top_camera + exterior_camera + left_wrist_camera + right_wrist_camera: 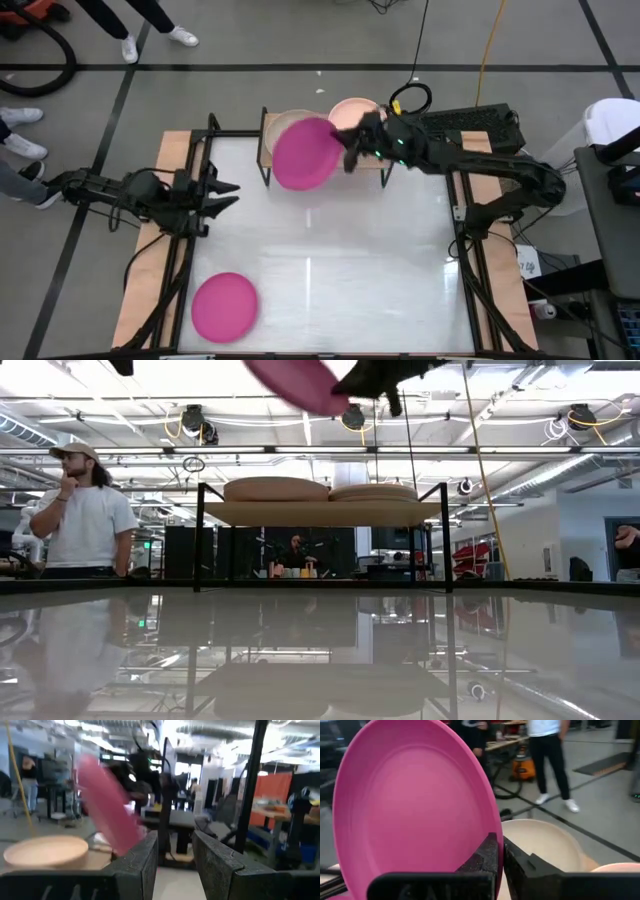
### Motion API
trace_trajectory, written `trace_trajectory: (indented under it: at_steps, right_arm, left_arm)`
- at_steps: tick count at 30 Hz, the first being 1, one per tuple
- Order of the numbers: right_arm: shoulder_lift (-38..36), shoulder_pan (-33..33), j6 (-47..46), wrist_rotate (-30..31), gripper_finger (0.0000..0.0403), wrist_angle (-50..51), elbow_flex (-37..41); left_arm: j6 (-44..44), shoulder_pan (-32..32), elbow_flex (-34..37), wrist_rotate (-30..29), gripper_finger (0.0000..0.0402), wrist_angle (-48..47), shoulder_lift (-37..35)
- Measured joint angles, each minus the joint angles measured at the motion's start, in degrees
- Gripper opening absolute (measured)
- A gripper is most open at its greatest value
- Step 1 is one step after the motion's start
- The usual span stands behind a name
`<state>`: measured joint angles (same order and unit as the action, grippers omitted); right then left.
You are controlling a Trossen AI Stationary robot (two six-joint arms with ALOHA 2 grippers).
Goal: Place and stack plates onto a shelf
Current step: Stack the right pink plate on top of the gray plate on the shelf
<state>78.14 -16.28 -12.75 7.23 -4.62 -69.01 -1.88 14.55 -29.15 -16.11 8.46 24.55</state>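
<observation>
A magenta plate [303, 152] hangs tilted in the air over the left half of the shelf [390, 163], held by my right gripper [348, 152], which is shut on it. On the light-wood shelf [320, 512], a beige stack [275, 488] sits on the left and a peach stack [372, 491] on the right. A second magenta plate [225, 305] lies flat on the table near its near-left corner. My left gripper [233, 195] waits open at the table's left side, pointing toward the middle. Its wrist view shows the open fingers [145, 860] with nothing between them. My right gripper [501, 850] pinches the magenta plate's rim [495, 827] between its two fingers, one on the hollow upper face and one on the underside. It comes from the table's right side. The plate is lifted clear and tilted, above the beige stack [545, 845].
The shelf's black legs [198, 540] stand at the table's far edge. The white tabletop [330, 250] lies between the shelf and the near-left plate. People stand in the room beyond the table [85, 510]. A black frame borders the table [465, 250].
</observation>
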Motion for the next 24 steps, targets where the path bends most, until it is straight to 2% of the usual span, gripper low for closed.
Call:
trace_trajectory:
  at_steps: [5,11,24]
  right_arm:
    - [9.18,-6.68,-1.10,-0.50,0.0000,-0.99,-5.74]
    - [18.87,-11.95,-6.57,-8.65,0.0000,-0.58,-12.85]
    - [21.06,-14.95,-1.28,-6.89,0.0011,1.40,-13.10]
  left_arm:
    - [-1.90,0.00,0.02,-0.45,0.0127,-2.70,1.69]
    - [-4.22,0.00,0.02,-0.47,0.0127,-2.80,2.92]
    - [-4.38,0.00,0.02,-0.49,0.0127,-4.54,3.20]
